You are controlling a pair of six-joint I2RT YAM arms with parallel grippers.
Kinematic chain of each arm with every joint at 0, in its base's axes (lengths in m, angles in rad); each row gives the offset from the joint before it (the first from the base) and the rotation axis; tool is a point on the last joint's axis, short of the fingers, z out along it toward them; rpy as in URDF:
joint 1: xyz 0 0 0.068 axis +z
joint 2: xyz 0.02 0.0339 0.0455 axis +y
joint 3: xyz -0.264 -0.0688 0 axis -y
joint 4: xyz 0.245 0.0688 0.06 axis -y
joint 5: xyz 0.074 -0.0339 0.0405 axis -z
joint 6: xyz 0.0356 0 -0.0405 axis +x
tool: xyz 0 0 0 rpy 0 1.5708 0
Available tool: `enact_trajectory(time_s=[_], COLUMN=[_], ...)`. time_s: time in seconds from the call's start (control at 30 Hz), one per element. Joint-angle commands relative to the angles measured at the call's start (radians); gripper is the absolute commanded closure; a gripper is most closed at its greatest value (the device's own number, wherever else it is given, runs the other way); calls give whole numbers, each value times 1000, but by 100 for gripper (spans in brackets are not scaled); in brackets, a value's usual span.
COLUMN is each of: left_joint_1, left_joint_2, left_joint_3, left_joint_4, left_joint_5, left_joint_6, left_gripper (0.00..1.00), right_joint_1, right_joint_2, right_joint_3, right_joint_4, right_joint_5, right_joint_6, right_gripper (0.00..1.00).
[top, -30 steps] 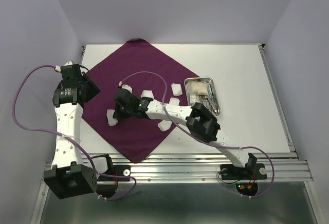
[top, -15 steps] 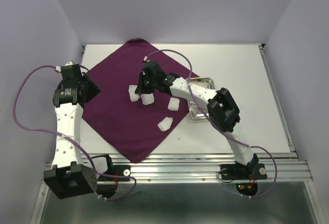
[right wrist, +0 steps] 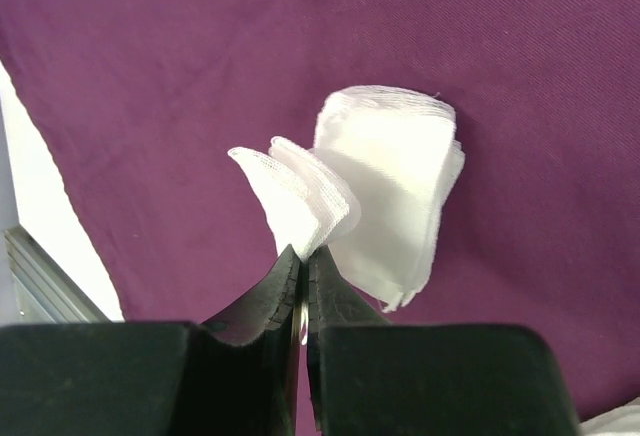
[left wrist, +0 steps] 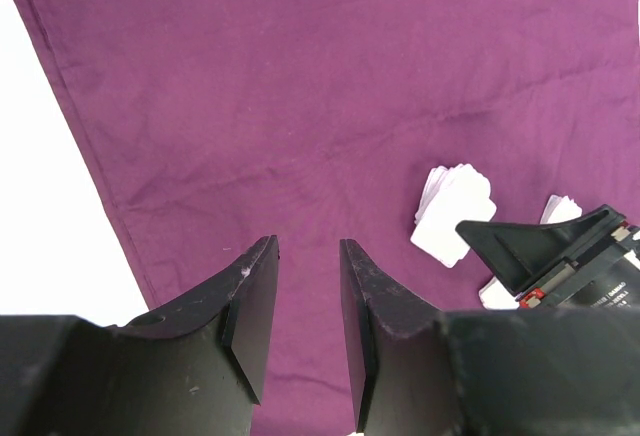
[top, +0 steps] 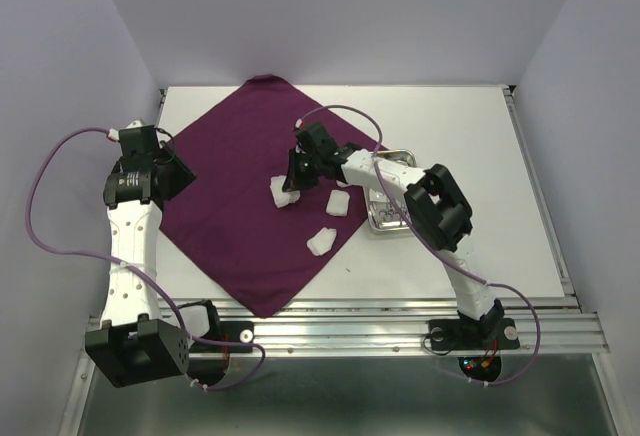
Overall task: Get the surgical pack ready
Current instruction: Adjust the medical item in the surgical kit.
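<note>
You have the cloth, dark purple and lightly creased, spread flat as a diamond across the left and middle of the top view. One corner points to the top of the frame and the opposite one to the bottom. The tray, shiny steel, lies just right of the cloth's right corner, partly covered; you can see metal instruments in it. White gauze sits on the cloth's right half: an upper pad near the right edge, a lower pad by the lower-right hem, and a stack left of both, lying flat. In the right wrist view a folded pad stands tilted beside that stack, its lower tip pinched in the right gripper.
</note>
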Motion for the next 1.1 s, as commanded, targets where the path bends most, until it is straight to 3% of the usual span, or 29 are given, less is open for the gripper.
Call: enact_trajectory(time_s=[0.0, 0.93, 1.0, 1.07], left_joint_1=[5, 6, 6, 5], left_joint_2=[-9, -14, -12, -11], left_joint_3=[-2, 3, 1, 1], left_joint_4=[23, 19, 19, 19], left_joint_5=[0, 0, 0, 0], left_joint_6=[10, 15, 17, 17], left_gripper=[58, 58, 58, 58], right_joint_1=[-13, -50, -50, -50], right_joint_2=[-64, -14, -8, -7], right_joint_3=[-14, -17, -19, -19], right_joint_4=[7, 11, 10, 11], right_joint_5=[-26, -20, -20, -19], right_joint_6=[-30, -24, -22, -19], right_gripper=[99, 99, 96, 87])
